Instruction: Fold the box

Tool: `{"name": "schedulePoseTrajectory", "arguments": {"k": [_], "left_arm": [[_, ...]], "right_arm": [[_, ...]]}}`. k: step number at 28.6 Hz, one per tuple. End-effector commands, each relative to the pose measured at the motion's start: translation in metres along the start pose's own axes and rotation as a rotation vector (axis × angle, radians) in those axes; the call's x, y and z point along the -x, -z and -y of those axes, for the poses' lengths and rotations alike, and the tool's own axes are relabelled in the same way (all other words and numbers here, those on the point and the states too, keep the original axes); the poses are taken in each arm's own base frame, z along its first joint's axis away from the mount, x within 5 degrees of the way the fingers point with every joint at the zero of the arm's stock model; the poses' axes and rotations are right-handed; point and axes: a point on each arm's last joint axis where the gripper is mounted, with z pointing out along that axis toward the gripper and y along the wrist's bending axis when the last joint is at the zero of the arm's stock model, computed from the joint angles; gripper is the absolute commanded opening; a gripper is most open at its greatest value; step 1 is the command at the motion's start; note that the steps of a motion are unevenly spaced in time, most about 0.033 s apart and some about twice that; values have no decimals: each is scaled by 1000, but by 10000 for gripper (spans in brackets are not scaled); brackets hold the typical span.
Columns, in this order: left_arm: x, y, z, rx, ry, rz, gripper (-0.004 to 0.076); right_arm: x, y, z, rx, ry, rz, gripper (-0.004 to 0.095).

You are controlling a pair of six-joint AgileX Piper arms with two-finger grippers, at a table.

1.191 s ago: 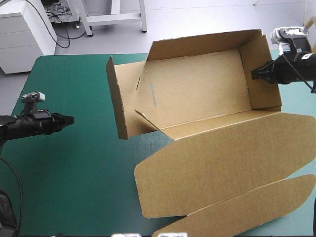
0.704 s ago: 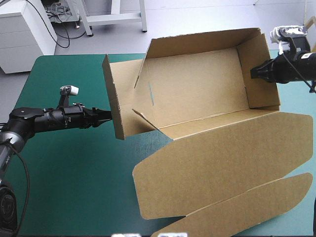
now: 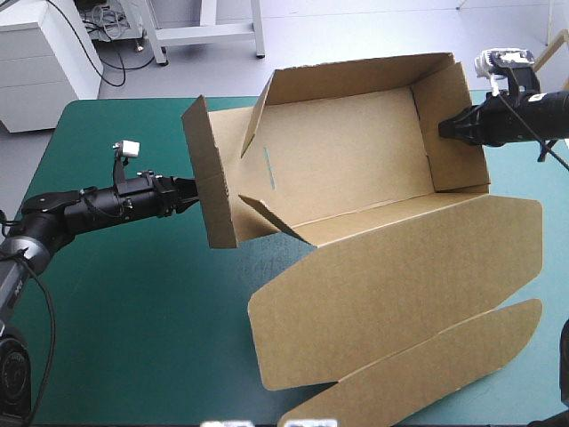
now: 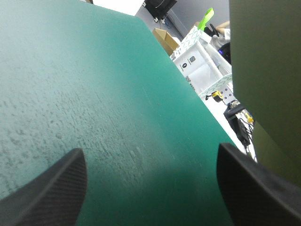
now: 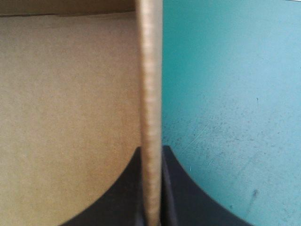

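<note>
Now that the left claw (image 3: 190, 194) has reached the box (image 3: 356, 160), spread open (not yet gripping), the right claw (image 3: 446, 130) pinches the opposite end wall; the box sits on the desk (image 3: 124, 311), ready for tucking.

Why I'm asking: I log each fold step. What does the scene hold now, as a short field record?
box: brown open tray, walls raised, on teal-green cover
lid: flat, toward the table's near edge
left gripper: open, outside the left end wall
right gripper: shut on the right end wall
</note>
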Motion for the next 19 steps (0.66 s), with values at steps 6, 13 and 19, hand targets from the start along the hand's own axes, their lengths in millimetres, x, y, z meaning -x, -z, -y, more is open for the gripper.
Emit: {"name": "schedulePoseTrajectory", "arguments": {"k": [6, 13, 19], "left_arm": [[22, -3, 64, -235, -104, 53, 547], [39, -1, 100, -280, -216, 54, 547], [43, 0, 112, -296, -242, 52, 547]], "right_arm": [[14, -7, -8, -25, 8, 74, -17], [22, -21, -20, -140, 31, 109, -15], [31, -29, -35, -136, 46, 182, -15]]}}
